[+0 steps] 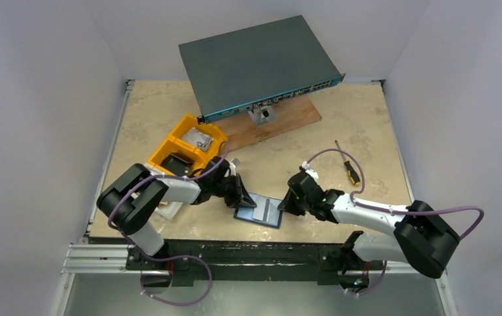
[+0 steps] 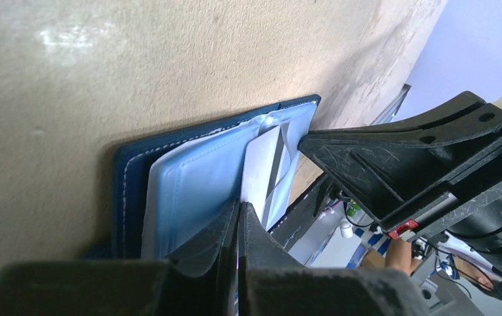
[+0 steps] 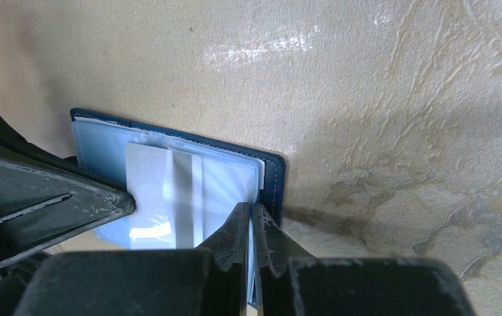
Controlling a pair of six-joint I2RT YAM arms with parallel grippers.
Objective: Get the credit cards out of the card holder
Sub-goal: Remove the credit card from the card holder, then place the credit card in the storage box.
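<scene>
Left gripper: jaws pressed together, tips at the end of a credit card that stands part-way out of its clear sleeve. Likely set there to draw the card free, though a true pinch cannot be confirmed.
Right gripper: jaws likewise closed, tips at the opposite edge of the card holder, probably pinning it against the pull.
Card holder: lies open on the table near its front edge, between both grippers.
Further cards: none discernible.
</scene>
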